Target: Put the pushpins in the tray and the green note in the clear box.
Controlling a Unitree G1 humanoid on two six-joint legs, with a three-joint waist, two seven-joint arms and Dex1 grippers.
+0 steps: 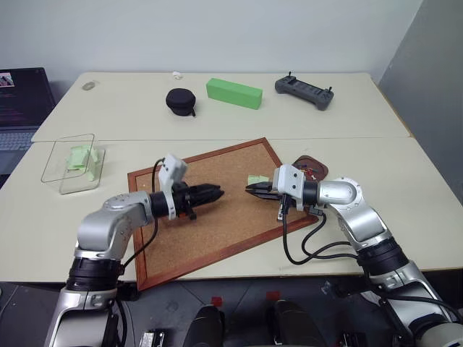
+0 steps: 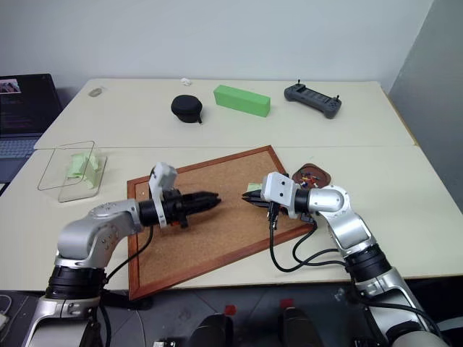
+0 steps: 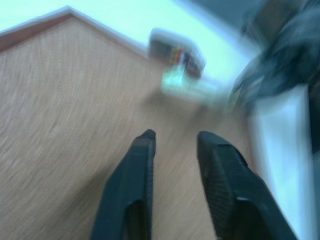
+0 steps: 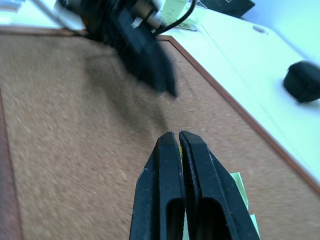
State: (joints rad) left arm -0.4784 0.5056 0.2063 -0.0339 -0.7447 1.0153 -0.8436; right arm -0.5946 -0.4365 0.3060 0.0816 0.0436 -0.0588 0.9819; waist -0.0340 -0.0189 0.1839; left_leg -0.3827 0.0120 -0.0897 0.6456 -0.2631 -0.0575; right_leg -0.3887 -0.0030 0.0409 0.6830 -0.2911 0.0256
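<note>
Over the cork board (image 1: 217, 217), the left claw (image 1: 219, 192) hangs with its fingers parted and nothing between them, facing the right claw (image 1: 250, 189), whose fingers are pressed together on a pale green note (image 1: 255, 179). Just past the right claw, the tray (image 2: 312, 175) sits on the desk (image 1: 405, 188) off the board's right corner, with pushpins (image 2: 311, 173) in it. Farther left lies the clear box (image 1: 72, 163), pale green paper inside.
</note>
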